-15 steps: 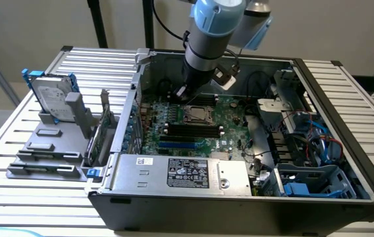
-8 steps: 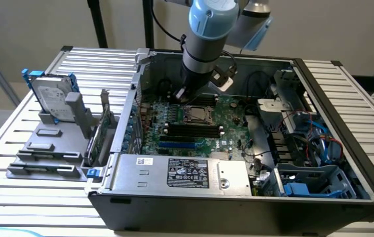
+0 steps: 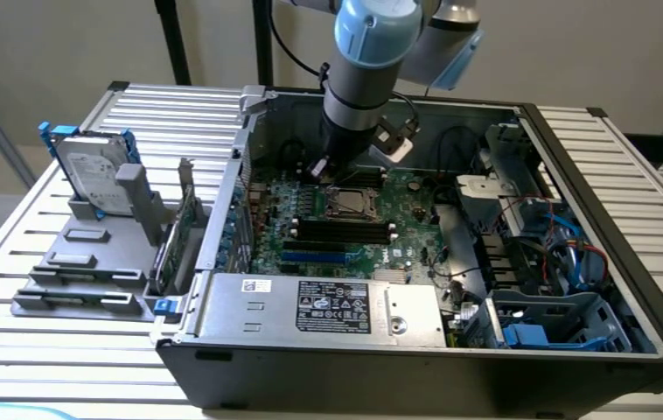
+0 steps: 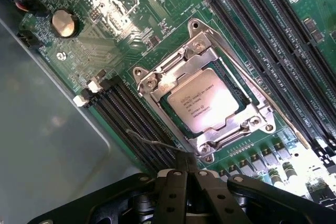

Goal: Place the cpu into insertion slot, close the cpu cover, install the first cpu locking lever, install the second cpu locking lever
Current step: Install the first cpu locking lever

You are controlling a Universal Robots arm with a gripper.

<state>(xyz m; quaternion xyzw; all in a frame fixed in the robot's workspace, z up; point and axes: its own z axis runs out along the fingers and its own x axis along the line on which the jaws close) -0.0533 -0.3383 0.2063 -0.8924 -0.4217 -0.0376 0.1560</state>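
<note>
Jaws pressed together with nothing between them; the gripper [image 4: 188, 167] stands low over the motherboard [image 4: 131, 19], its closed tip near the hinged end of a thin wire locking lever [image 4: 152, 141]; whether tip and wire touch cannot be told. The cpu [image 4: 203, 99] lies flat in the insertion slot [image 4: 233, 80], pale face up and square to the rim; the cpu cover [image 4: 178, 66] is down over it, its frame bearing on the chip's edges. The lever runs along the socket side facing a bank of memory slots [image 4: 131, 114]; it appears not yet tucked under its hook.

Judgement: the step in hand is this lever. The closed tip should sit squarely on the wire's end; pressure goes down, then sideways toward the socket; the push must be steady, or the wire may slip off and spring into the memory slots.
</note>
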